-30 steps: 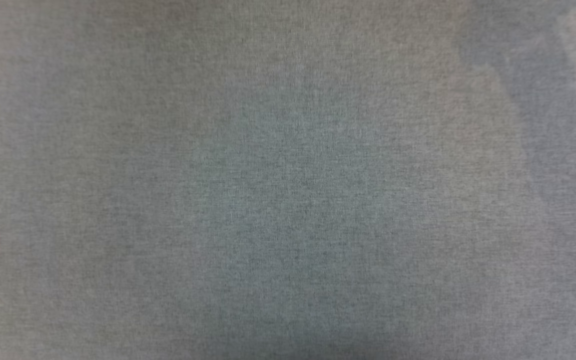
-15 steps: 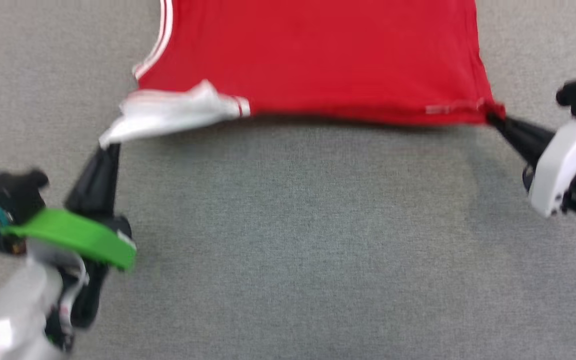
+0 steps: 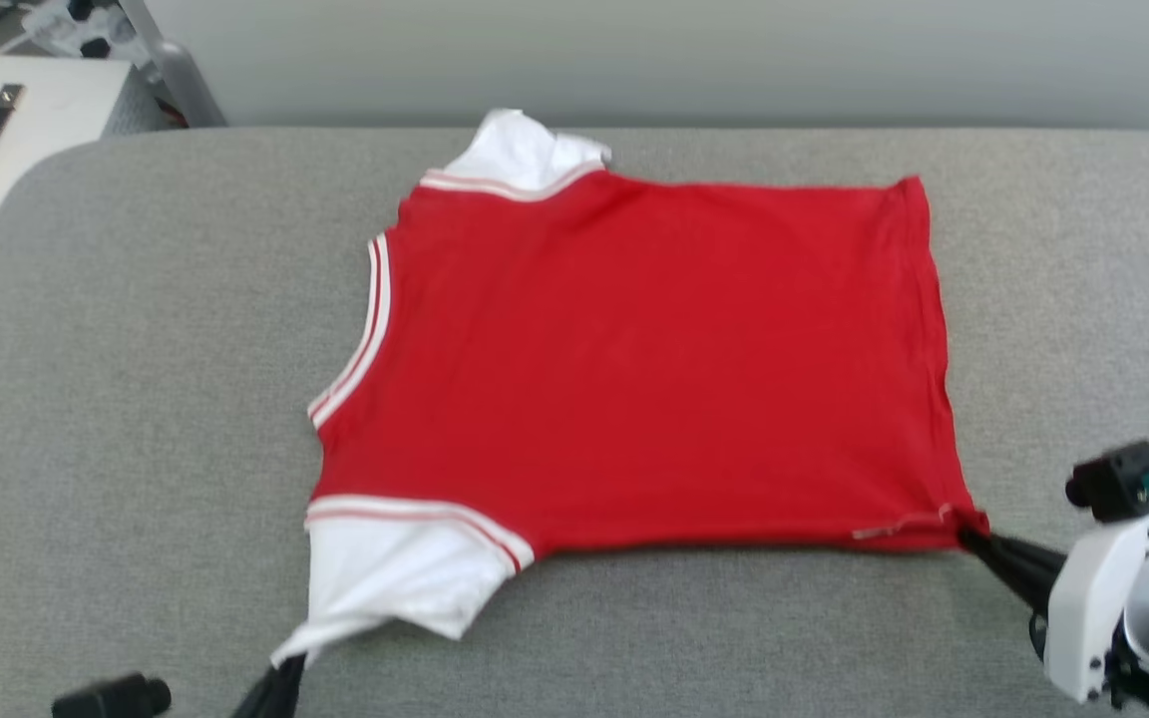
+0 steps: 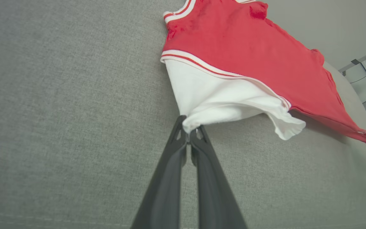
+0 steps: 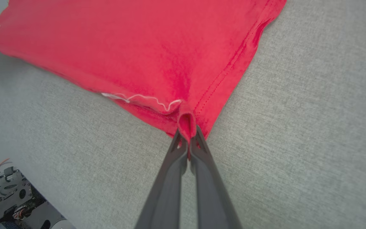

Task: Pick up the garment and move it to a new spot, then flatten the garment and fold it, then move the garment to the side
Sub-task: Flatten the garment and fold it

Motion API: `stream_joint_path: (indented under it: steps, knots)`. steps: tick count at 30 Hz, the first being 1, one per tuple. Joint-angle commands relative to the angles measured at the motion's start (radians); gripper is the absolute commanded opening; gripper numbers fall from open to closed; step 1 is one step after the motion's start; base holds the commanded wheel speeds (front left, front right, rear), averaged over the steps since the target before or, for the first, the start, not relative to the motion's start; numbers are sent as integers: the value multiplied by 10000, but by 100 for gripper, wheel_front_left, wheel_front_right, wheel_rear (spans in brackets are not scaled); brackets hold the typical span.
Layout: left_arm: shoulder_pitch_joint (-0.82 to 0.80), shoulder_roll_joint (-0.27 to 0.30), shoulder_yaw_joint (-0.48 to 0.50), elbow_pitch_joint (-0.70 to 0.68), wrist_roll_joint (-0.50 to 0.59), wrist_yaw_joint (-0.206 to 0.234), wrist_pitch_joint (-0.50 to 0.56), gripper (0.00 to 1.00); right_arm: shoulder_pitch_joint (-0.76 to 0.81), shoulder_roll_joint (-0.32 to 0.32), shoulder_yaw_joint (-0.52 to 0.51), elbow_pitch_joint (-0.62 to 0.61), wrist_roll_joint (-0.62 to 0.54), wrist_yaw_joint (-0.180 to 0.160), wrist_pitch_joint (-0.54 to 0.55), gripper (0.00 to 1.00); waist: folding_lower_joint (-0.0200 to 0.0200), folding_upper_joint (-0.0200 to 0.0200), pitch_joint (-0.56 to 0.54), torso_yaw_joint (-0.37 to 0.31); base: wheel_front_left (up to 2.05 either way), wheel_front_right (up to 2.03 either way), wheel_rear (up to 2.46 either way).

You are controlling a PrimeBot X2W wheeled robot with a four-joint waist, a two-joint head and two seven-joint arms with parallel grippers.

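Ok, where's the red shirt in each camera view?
Head view: the garment spread across the centre.
Left wrist view: upper right, its white sleeve in the left gripper's shut jaws.
Right wrist view: upper half, hem corner in the right gripper's shut jaws.
Shared landmark: the striped sleeve trim.

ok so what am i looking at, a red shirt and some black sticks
It is a two-armed robot handling a shirt. The wide picture comes from a camera on its head, looking down at a grey padded surface with a red T-shirt spread flat on it. The other two come from cameras on its wrists, each looking along that arm's two dark fingers. The left tool is shut on the edge of the white sleeve; the right tool is shut on a hem corner.
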State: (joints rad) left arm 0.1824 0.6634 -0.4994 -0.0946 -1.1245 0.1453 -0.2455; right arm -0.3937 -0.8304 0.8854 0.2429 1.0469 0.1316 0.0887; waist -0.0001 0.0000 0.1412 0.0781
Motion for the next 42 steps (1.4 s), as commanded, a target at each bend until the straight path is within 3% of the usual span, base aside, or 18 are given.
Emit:
stream_joint_path:
  steps: [1,13,19,26,28,34,42]
  knots:
    - [360,91,-56,-64,-151,25,16,0,443,-64,-109,-50,137,-9,-48,0,1,0,-544,107,0,0,0]
    - [1079,119,-467,-168,-319,-33,295,0,2740,-190,-1441,-821,-10,-9,101,0,1,0,-749,29,0,0,0]
    - [-177,565,-353,-297,398,-159,519,0,2858,186,-2418,-1198,-330,-9,467,0,1,0,-587,13,0,0,0]
    - [-2778,860,-397,103,1144,-695,1509,0,2509,667,-3467,-1738,-771,-9,1162,0,1,0,-22,-213,0,0,0]
    - [-4359,817,-423,724,1375,-1077,2124,0,2184,932,-3967,-1921,-894,-9,1507,0,1,0,436,-361,0,0,0]
    - [-6447,408,-743,2187,1673,-1733,2966,0,1477,1256,-4549,-1934,-1026,-9,1944,0,1,0,1311,-535,0,0,0]
    - [-7788,-429,-1284,4787,1875,-2396,3141,0,515,1716,-4543,-1469,-1546,-9,2188,0,1,0,2074,-703,0,0,0]
